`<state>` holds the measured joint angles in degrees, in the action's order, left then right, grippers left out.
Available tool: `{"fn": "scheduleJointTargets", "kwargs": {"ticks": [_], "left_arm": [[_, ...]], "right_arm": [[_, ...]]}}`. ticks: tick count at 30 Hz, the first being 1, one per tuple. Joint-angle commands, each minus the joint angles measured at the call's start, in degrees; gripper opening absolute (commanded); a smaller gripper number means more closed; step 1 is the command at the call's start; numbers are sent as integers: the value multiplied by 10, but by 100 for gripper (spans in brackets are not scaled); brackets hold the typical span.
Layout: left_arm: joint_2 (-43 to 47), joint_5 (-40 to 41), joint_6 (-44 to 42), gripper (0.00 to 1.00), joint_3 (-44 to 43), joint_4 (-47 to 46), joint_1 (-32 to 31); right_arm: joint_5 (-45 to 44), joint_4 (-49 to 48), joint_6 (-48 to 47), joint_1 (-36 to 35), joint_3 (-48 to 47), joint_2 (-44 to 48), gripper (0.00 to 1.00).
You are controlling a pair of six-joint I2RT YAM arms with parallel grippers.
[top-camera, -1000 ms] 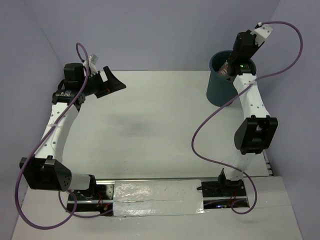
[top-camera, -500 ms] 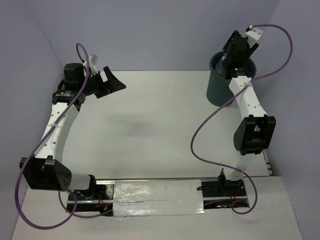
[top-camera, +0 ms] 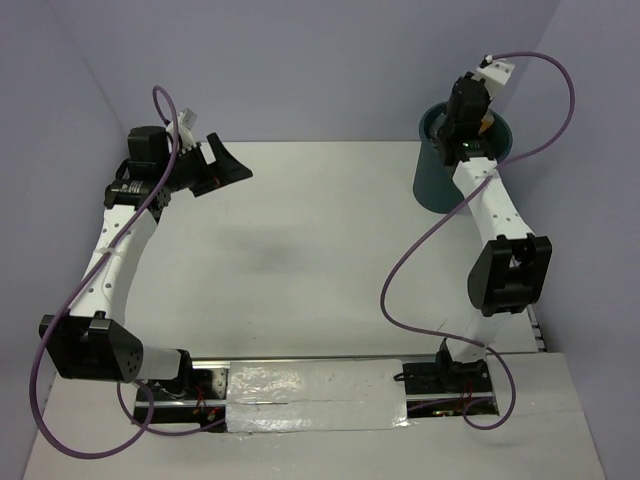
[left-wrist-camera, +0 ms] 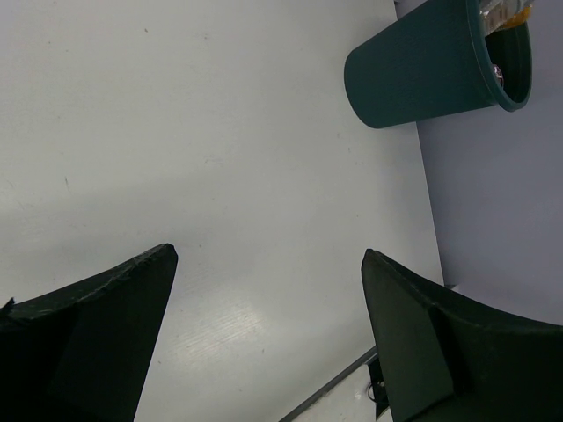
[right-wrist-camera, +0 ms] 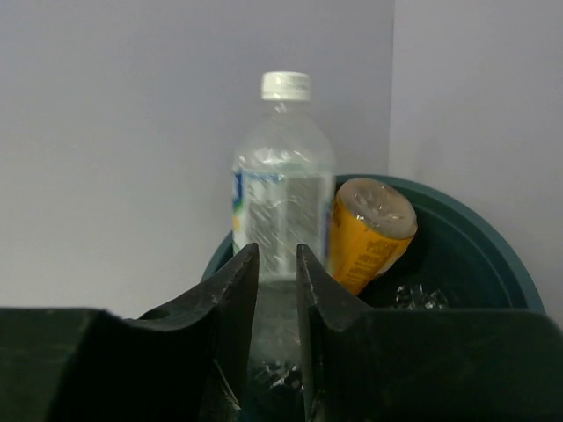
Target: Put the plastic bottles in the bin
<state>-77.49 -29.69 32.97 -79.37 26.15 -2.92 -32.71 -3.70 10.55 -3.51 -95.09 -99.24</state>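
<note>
Well left of the bin (top-camera: 432,185), the left jaws hang wide open, empty. The right jaws, closed on nothing, hover at its near rim. The labelled bottle (right-wrist-camera: 283,193) and orange bottle (right-wrist-camera: 369,233) sit inside. Best to lift straight up, clear of the upright one.

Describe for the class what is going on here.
The job here is dropping bottles into a bin. The right tool is shut and empty at the bin's rim, facing a clear labelled bottle standing upright inside and an orange bottle leaning beside it. The left tool hangs open over the table, holding nothing.
</note>
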Motion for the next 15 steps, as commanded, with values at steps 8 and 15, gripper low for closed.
{"fn": "scheduleJointTargets", "kwargs": {"ticks": [8, 15], "left_arm": [[2, -11, -12, 99, -3, -12, 3], [5, -11, -13, 99, -5, -13, 3]], "right_arm": [[-3, -85, 33, -4, 105, 85, 35], [3, -75, 43, -4, 88, 117, 48]]}}
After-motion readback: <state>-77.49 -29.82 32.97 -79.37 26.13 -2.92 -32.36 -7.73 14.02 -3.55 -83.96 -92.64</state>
